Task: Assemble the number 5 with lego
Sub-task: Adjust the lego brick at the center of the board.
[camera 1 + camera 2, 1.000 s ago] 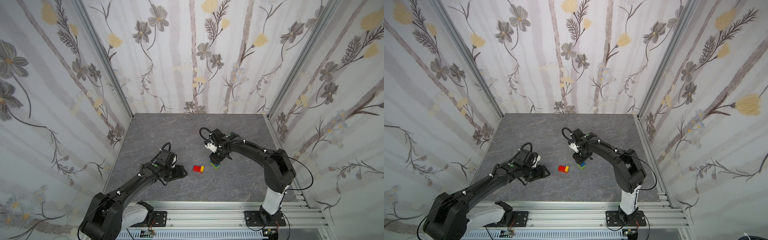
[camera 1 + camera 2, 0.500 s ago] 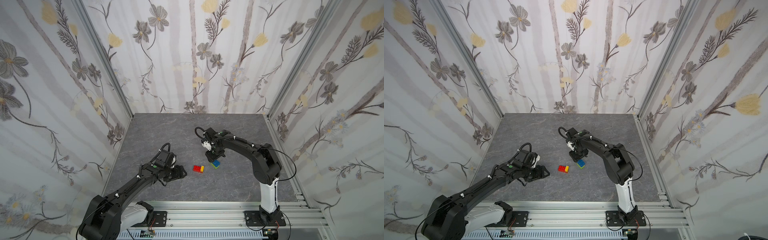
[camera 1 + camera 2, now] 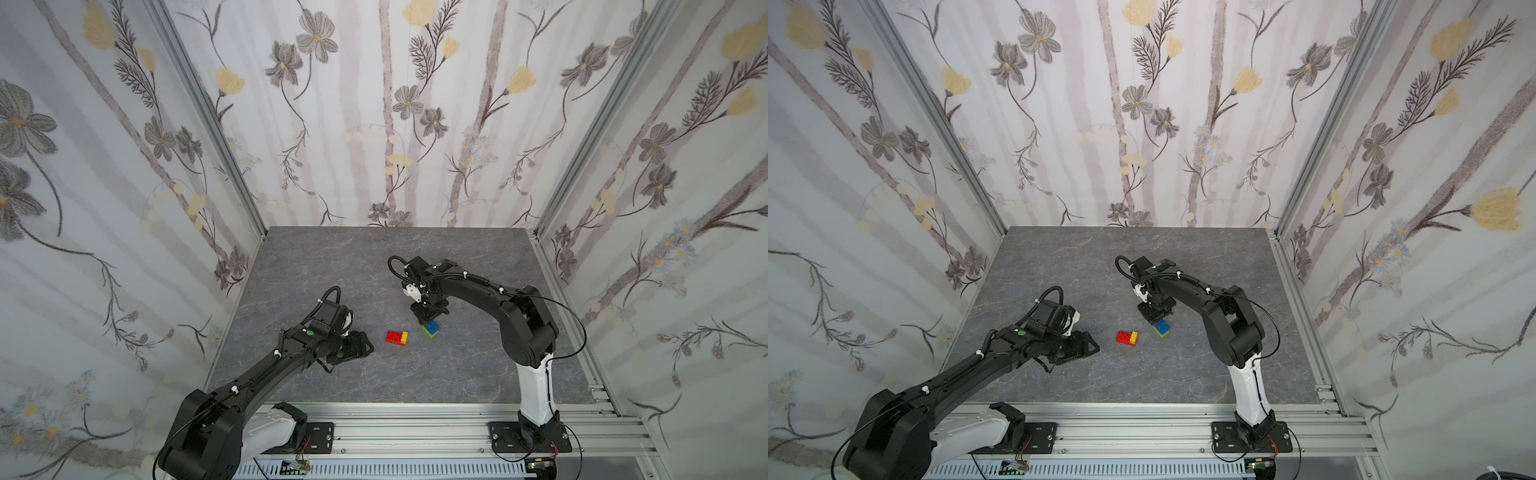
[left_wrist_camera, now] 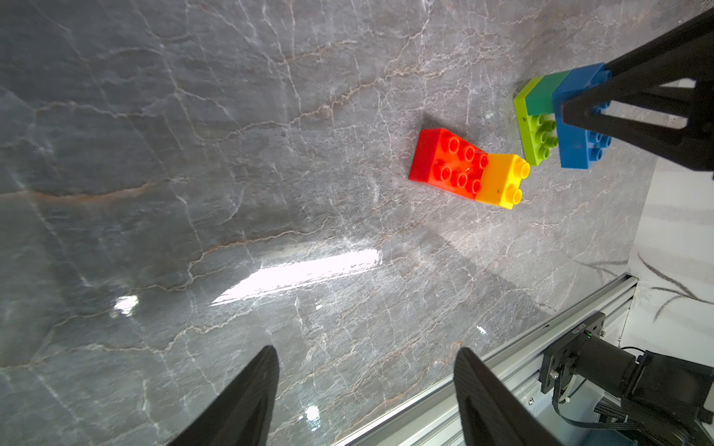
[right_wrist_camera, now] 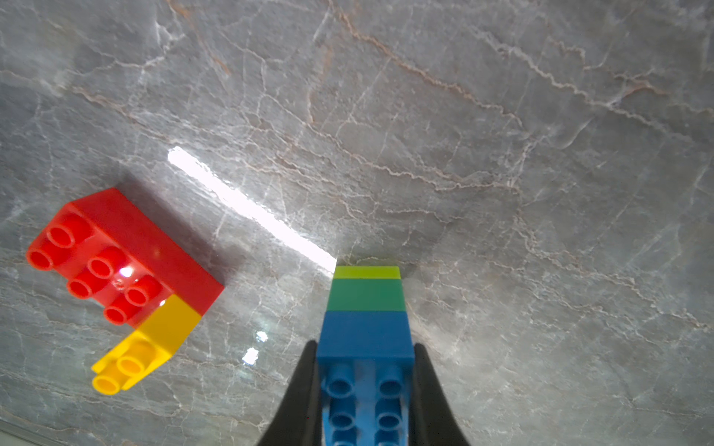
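We see the right gripper (image 5: 365,345) pinching the blue brick (image 5: 365,332), which tops a stack over a dark-green brick (image 5: 365,295) and a lime brick (image 5: 367,272), just beside the red brick (image 5: 116,251). A yellow brick (image 5: 154,340) joins the red brick's end nearest the stack. On the red brick's opposite side, the left gripper (image 4: 367,349) hovers nearby with its jaws spread.
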### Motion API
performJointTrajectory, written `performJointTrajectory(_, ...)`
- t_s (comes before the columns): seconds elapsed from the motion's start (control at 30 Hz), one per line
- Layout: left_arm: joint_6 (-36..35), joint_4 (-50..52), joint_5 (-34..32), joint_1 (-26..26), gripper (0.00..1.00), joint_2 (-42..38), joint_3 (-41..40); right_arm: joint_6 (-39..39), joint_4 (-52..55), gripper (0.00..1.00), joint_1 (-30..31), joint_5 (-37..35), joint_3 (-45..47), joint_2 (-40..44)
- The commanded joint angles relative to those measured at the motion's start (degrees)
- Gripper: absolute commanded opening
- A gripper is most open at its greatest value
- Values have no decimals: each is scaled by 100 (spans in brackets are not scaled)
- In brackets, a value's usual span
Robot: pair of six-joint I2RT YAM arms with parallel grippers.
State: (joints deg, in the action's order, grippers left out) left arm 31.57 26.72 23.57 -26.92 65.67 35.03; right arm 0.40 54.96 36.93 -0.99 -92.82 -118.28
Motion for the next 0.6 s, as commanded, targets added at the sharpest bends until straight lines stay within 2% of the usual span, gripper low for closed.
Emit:
performJointTrajectory(0.0, 16, -2, -58, 8, 73, -27, -5, -8, 223, 19, 27, -157, -33, -155)
performJointTrajectory(0.23, 19, 3, -64, 5, 71, -37, -12, -103, 448, 14, 61, -195, -162, -371)
performJointTrajectory(0.33, 24, 17, -73, 2, 71, -45, -14, -95, 479, 17, 74, -203, -206, -365)
performJointTrajectory(0.4, 23, 26, -72, 7, 71, -36, -14, -63, 472, 25, 69, -183, -236, -266)
performJointTrajectory(0.5, 17, -9, -61, 4, 71, -10, -6, 0, 472, 47, 77, -182, -272, -52)
performJointTrajectory(0.57, 16, -7, -63, 5, 71, 0, 2, 22, 463, 56, 72, -173, -281, 93)
